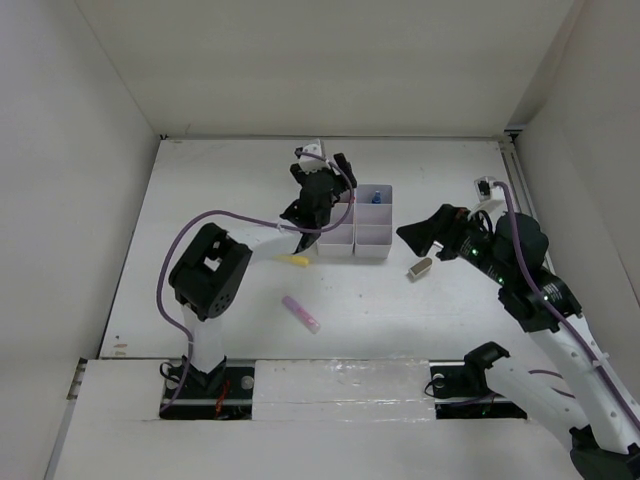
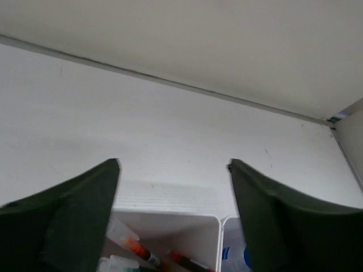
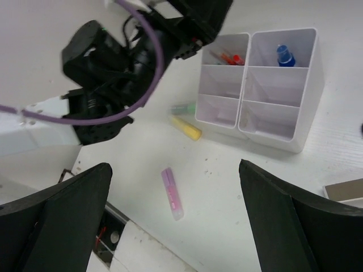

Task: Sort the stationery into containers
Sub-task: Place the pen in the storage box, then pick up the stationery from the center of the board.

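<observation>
The containers are a white six-compartment tray [image 1: 372, 250] at mid-table. My left gripper [image 1: 325, 178] hovers open over its far-left compartment; in the left wrist view the gripper [image 2: 174, 163] holds nothing, and red pens [image 2: 136, 248] lie in the compartment below the tray rim [image 2: 170, 214]. A blue piece [image 1: 376, 198] stands in the far-right compartment. On the table lie a yellow highlighter [image 1: 296, 261], a pink highlighter [image 1: 300, 313] and a beige eraser [image 1: 419, 267]. My right gripper [image 1: 418, 238] hangs open and empty right of the tray, far from the pink highlighter [image 3: 172, 193].
A green highlighter [image 3: 182, 107] lies beside the yellow highlighter [image 3: 187, 128] against the tray's [image 3: 272, 139] left wall. The left arm [image 3: 113, 62] and its purple cable arch over the table's left half. White walls enclose the table on three sides.
</observation>
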